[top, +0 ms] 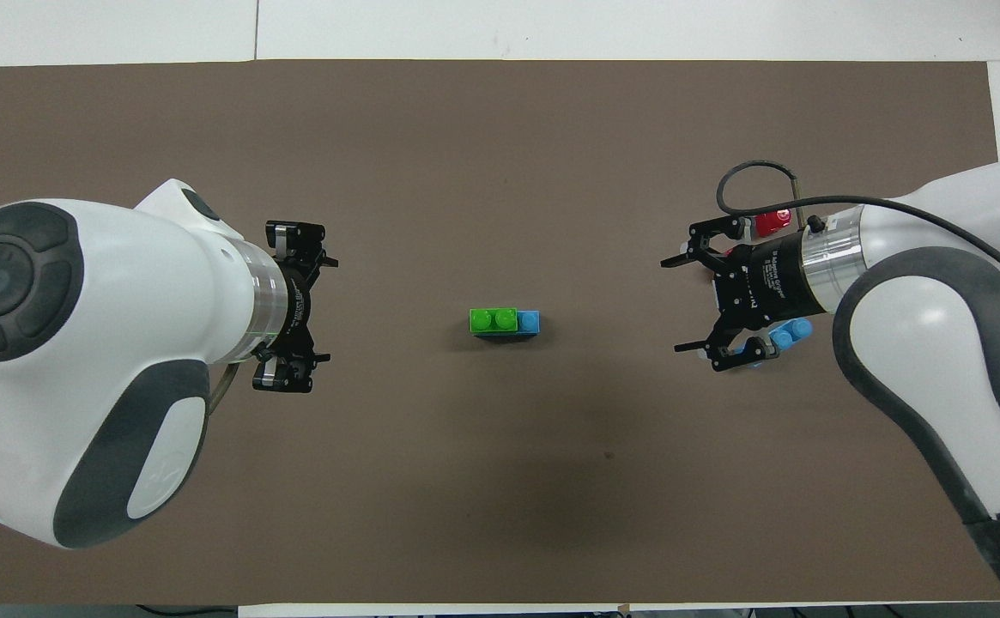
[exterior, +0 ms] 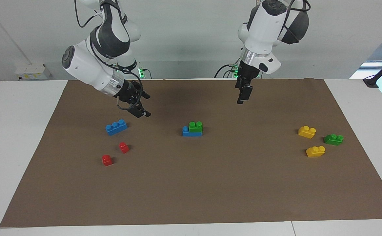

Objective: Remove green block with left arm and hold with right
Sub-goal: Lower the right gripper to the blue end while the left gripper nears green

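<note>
The green block (exterior: pixel 195 127), bright light-green with two round studs, sits atop a blue brick (exterior: pixel 188 131) at mat centre, while left gripper (exterior: pixel 242 95) and right gripper (exterior: pixel 137 108) hover wide open, empty.

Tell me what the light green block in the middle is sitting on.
The green block sits on a longer blue block, leaving one blue stud uncovered. Whatever blue studs lie under the green block are hidden.

Glossy white arm shells, dark grey joint panels, silver wrist rings, black skeletal hands, looping black cables
</note>
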